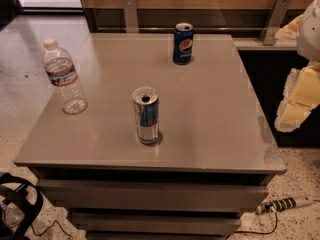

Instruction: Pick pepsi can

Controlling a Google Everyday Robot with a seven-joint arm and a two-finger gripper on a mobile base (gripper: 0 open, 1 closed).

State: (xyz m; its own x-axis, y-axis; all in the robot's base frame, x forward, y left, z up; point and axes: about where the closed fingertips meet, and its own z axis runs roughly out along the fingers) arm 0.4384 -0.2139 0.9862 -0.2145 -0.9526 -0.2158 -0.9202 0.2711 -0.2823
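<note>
Gripper (300, 96) at the right frame edge, off the table's (215, 109) right side; it is open, and no load is visible. Pepsi can (183, 44) upright near the far edge. Advice: bring it in level from the right, stay clear of the silver-and-blue can (146, 115) mid-table, and grasp the pepsi can at mid-body.

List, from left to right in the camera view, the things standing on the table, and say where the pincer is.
water bottle → silver-and-blue can → pepsi can → pincer, which hangs past the right edge of the table, apart from all three.
</note>
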